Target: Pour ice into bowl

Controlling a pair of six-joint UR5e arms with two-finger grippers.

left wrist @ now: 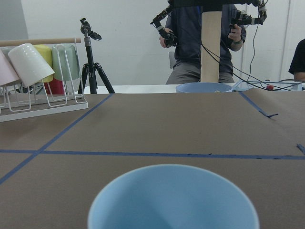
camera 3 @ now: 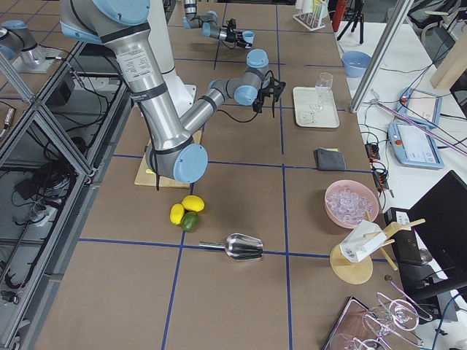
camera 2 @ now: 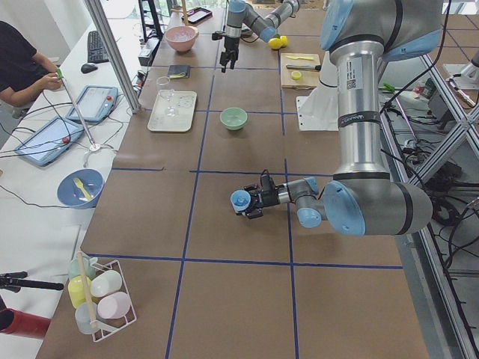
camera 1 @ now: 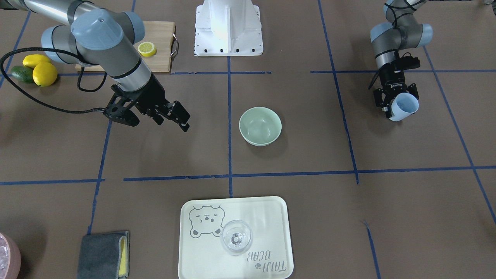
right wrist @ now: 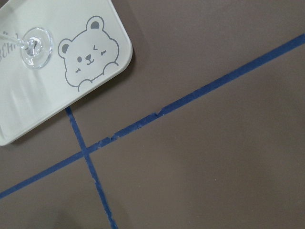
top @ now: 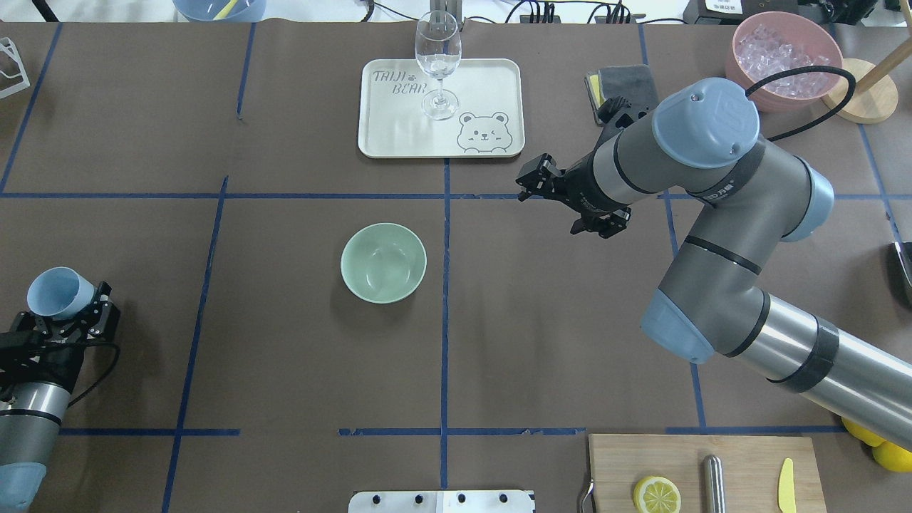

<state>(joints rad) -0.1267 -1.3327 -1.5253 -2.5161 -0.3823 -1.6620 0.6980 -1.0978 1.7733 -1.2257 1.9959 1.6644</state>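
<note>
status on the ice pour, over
Left hand closing on blue cup, no ice seen inside. Right hand open, empty. Bowl empty; ice in pink tub. Nothing blocking bowl.

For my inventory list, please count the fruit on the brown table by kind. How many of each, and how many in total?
Whole yellow lemons: 2
Dark green oval fruit: 1
Cut lemon half on the wooden cutting board: 1
Total: 4
</note>
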